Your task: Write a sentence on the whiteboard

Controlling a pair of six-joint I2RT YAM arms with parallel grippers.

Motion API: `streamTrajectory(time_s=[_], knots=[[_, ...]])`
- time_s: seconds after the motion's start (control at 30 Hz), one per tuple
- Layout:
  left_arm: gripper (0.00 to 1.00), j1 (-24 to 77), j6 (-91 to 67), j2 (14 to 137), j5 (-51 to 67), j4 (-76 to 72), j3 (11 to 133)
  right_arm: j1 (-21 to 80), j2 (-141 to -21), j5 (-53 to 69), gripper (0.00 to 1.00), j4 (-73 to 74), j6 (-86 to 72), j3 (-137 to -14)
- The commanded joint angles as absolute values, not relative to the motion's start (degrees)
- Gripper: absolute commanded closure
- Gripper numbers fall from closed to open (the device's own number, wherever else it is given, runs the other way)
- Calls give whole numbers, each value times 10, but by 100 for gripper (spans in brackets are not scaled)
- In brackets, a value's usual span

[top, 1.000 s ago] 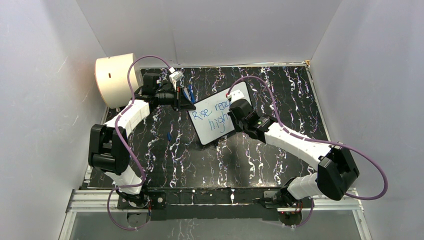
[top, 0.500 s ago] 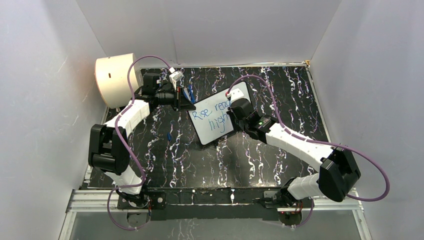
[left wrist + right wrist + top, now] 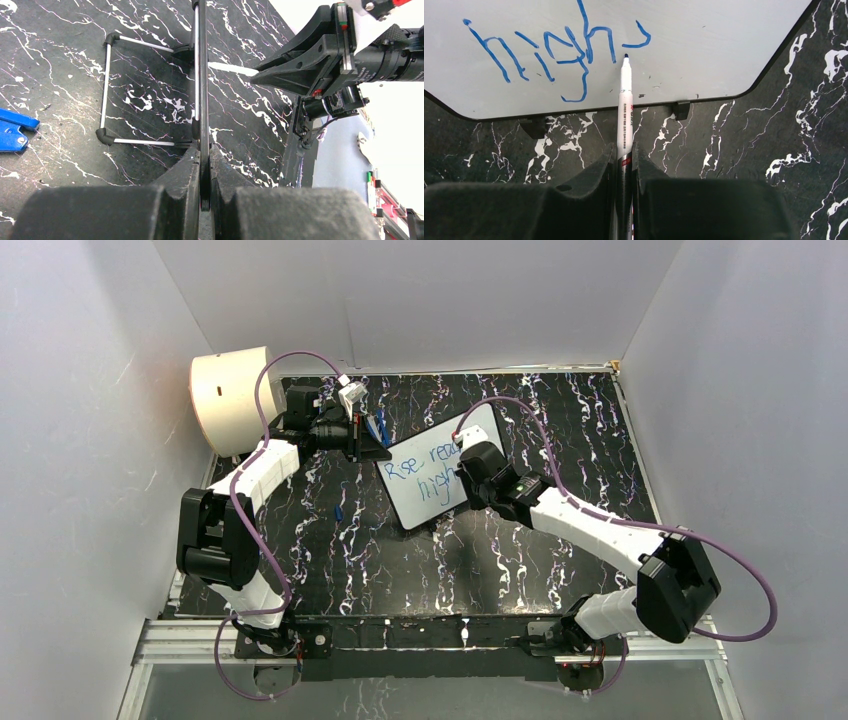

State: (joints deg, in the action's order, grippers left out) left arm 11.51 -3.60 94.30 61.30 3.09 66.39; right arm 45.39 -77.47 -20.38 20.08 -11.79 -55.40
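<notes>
Left jaws are pinching the whiteboard (image 3: 425, 502) by its thin edge; it is looking stiff, light, tippy. Right jaws are clamping a marker (image 3: 625, 115), tip near the sentence (image 3: 574, 60).

Blue sentence (image 3: 559, 55), white whiteboard (image 3: 704, 45)

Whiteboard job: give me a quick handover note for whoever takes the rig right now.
Left gripper: shut on the edge of the whiteboard, holding it on its stand.
Right gripper: shut on the marker, tip by the last stroke; contact unclear.
Done: blue lettering, top line starting "Rise", partly hidden; below, "high" plus one curved stroke.
Left: last word looks unfinished; probably complete it, then lift off.
</notes>
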Motion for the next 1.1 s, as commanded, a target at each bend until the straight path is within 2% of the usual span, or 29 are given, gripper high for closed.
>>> streamTrajectory(time_s=[0.0,0.5,1.07], knots=[[100,127,-24,941,620,57,673,453,-783,-196,100,207,-121,-553],[100,127,-24,942,620,58,672,453,-736,-242,100,166,-123,-550],[100,127,-23,941,621,59,672,453,-764,-237,100,142,-115,-569]])
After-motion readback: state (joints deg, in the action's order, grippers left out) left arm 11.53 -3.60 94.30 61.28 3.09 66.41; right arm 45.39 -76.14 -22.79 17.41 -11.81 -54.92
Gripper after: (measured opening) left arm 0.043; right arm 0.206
